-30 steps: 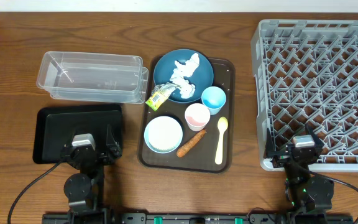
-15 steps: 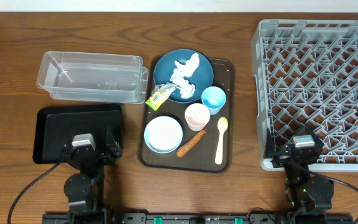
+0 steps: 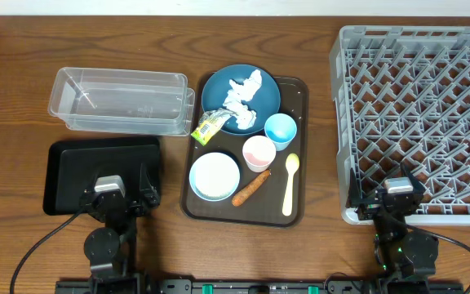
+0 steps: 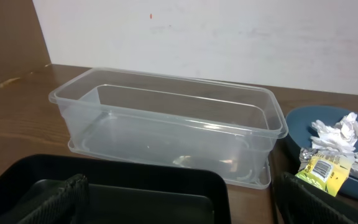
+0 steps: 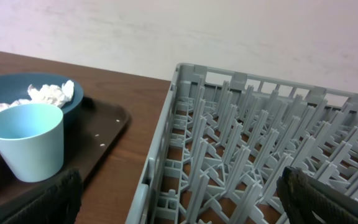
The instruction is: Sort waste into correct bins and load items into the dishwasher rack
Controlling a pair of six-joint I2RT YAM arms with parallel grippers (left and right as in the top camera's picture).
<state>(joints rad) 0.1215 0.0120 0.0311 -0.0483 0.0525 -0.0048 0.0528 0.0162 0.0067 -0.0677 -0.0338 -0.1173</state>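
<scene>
Gaping wide and empty: left fingers (image 4: 58, 198) above black tray (image 3: 70, 167); right fingers (image 5: 331, 198) by grey rack (image 3: 338, 122)

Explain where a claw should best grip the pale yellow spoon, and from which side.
Grip the spoon across its thin handle, about midway, coming straight down from above. It lies flat on the brown tray, bowl end away from the robot; the handle is narrow and straight, with bare tray either side.

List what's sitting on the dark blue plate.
Crumpled white tissue lies on the dark blue plate, and a yellow-green wrapper overlaps its lower-left rim. Anything beneath the tissue is covered and cannot be seen.
</scene>
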